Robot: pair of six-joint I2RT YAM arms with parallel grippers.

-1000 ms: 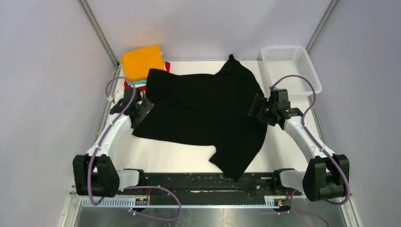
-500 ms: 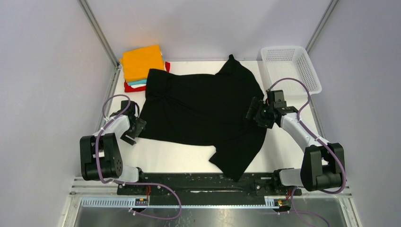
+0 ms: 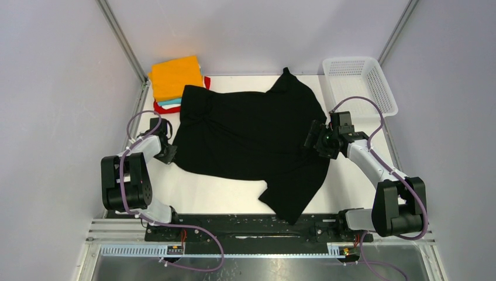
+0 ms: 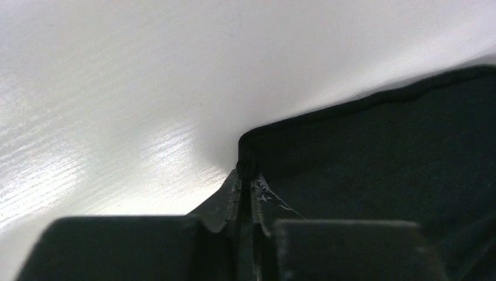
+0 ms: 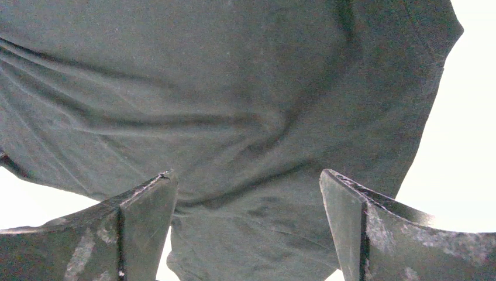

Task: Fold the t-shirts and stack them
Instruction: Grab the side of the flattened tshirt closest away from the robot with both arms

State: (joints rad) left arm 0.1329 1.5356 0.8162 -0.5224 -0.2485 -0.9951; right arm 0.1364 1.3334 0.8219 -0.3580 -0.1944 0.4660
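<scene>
A large black t-shirt lies spread and rumpled across the white table. My left gripper sits low at the shirt's left corner. In the left wrist view the left gripper is shut, pinching the hemmed corner of the black t-shirt. My right gripper hovers over the shirt's right edge. Its jaws stand wide open in the right wrist view, the right gripper holding nothing above the wrinkled black t-shirt. A folded stack with an orange t-shirt on top, teal and red edges showing, rests at the back left.
A white mesh basket stands at the back right corner. Grey walls and metal rails enclose the table on three sides. Bare table surface shows in front of the shirt and along the right side.
My left gripper has dropped to the shirt's left corner and closed on it, the arm folding back. The right arm shifted slightly early on, then stayed still and open.
</scene>
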